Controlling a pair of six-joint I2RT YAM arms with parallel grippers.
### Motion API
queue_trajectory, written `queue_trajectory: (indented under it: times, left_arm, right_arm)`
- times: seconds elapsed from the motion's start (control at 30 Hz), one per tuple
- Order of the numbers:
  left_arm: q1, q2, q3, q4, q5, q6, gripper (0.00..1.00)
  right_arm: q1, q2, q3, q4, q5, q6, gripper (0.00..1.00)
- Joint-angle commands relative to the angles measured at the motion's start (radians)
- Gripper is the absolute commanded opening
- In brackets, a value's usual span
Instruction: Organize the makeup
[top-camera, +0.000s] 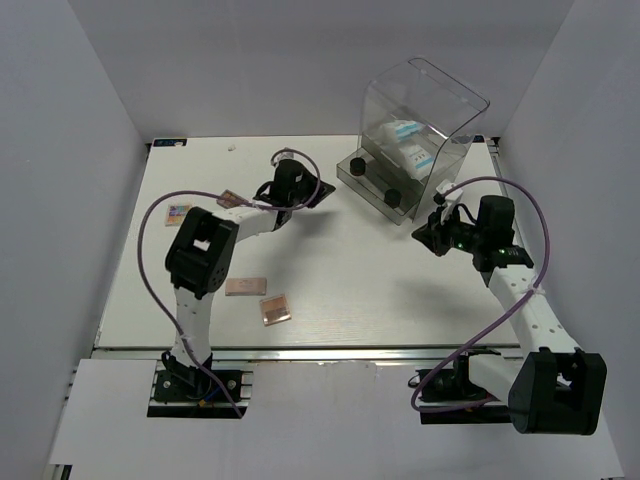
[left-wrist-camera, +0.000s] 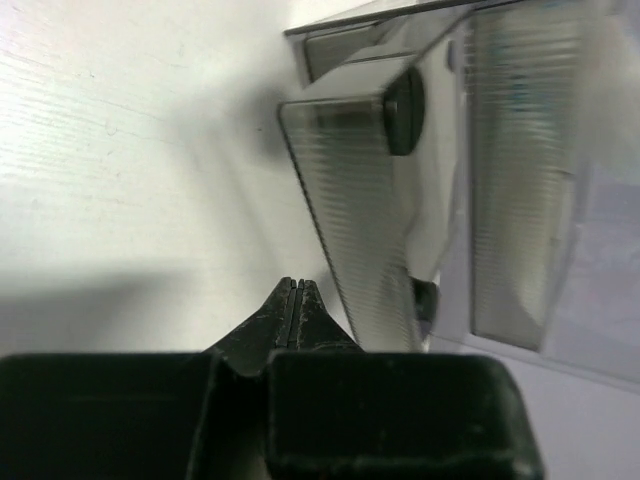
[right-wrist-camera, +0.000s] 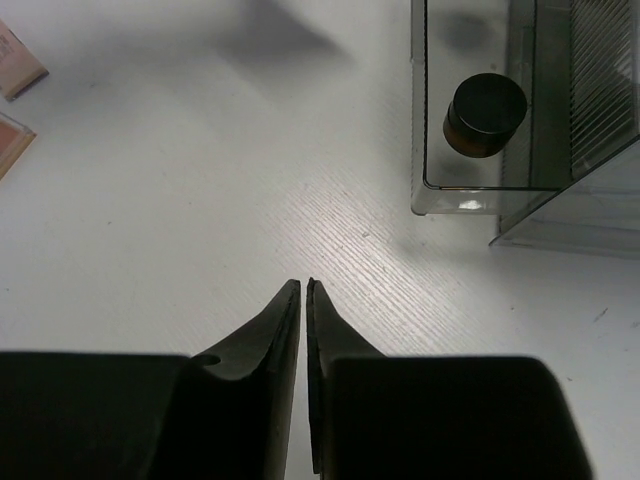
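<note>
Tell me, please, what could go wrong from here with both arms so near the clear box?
1. The left gripper, fingers shut, sits close beside the clear box; a sideways swing could shove it.
2. The right gripper, also shut, points toward the box's open tray, where a black jar stands; a bump might topple it.
3. The palettes lie flat on the table; the fingers may slip when pinching something so thin.

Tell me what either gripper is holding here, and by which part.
Nothing is held. The left gripper and the right gripper are both shut, with nothing between them.
</note>
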Motion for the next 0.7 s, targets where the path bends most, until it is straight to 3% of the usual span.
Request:
queue_trajectory:
  times: [0.0, 0.27, 0.67]
  left_arm:
    - [-0.014, 0.068, 0.129, -0.061, 0.052, -0.007, 0.0]
    - [-0.04, 0.249, 0.396, -0.133, 0.105, -0.031, 0.0]
    - [-0.066, 0.407, 0.582, -0.06, 0.165, -0.149, 0.0]
  right_arm:
    - [0.003, -0.002, 0.05, 0.002, 0.012, -0.027, 0.12]
    - [0.003, -0.034, 0.018, 0.024, 0.058, -0.002, 0.15]
    - [0.003, -0.013, 0.018, 0.045, 0.08, 0.007, 0.17]
